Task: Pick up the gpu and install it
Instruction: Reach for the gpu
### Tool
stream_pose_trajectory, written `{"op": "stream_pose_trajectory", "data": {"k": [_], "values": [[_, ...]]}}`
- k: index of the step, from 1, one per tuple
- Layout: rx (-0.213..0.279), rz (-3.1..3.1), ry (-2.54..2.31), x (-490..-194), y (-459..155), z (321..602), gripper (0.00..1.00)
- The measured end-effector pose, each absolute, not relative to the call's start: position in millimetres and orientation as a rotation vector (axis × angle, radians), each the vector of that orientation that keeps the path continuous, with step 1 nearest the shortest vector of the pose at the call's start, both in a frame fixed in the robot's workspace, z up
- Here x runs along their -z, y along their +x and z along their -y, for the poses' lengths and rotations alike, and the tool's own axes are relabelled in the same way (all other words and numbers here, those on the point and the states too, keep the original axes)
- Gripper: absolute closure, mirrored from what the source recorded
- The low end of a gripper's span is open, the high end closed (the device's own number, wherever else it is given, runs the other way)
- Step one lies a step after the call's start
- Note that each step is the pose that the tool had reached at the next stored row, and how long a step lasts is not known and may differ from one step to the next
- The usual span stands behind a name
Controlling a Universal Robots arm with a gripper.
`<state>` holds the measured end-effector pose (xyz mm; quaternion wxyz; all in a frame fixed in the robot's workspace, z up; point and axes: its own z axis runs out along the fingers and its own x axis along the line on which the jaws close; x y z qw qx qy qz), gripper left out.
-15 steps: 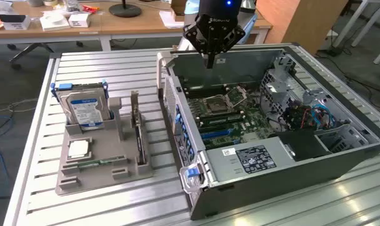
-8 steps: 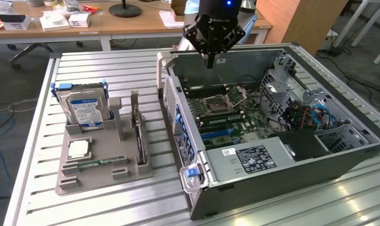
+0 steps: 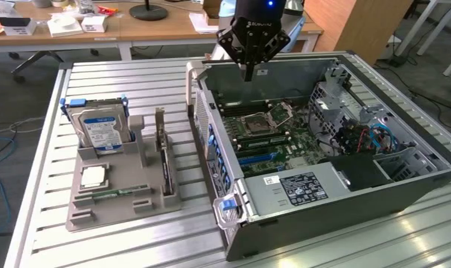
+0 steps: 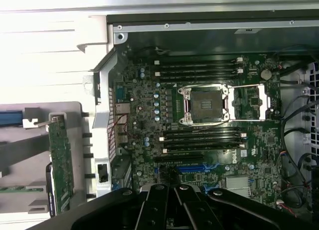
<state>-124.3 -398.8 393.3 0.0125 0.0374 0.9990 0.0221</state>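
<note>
Gripper (image 3: 249, 75), upper middle of the frame, hangs closed and empty above the open computer case (image 3: 337, 215); graphics card (image 3: 164, 167) stands in the rack (image 3: 121, 211), lower left.

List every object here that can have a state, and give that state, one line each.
computer case: lying on its side, side panel off
claw: shut, empty, hanging above the computer case
gpu: standing on edge in the grey holder, not picked up
processor socket: cover plate flipped open, looks empty
hard drive: upright in the grey holder
</note>
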Motion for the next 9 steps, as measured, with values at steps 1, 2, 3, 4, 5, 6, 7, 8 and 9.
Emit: {"op": "stream_pose_trajectory", "data": {"k": [1,2,3,4,5,6,7,8,9], "values": [[-0.069,-3.114,0.117,-393,-126,399,0.9],[-0.069,-3.114,0.117,-393,-128,399,0.9],[-0.069,-3.114,0.117,-393,-130,399,0.9],[-0.069,-3.114,0.117,-393,-133,399,0.9],[-0.069,-3.114,0.117,-393,-135,399,0.9],[-0.069,-3.114,0.116,-393,-138,399,0.9],[-0.069,-3.114,0.117,-393,-141,399,0.9],[-0.069,-3.114,0.117,-393,-144,399,0.9],[-0.069,-3.114,0.117,-393,-147,399,0.9]]}}
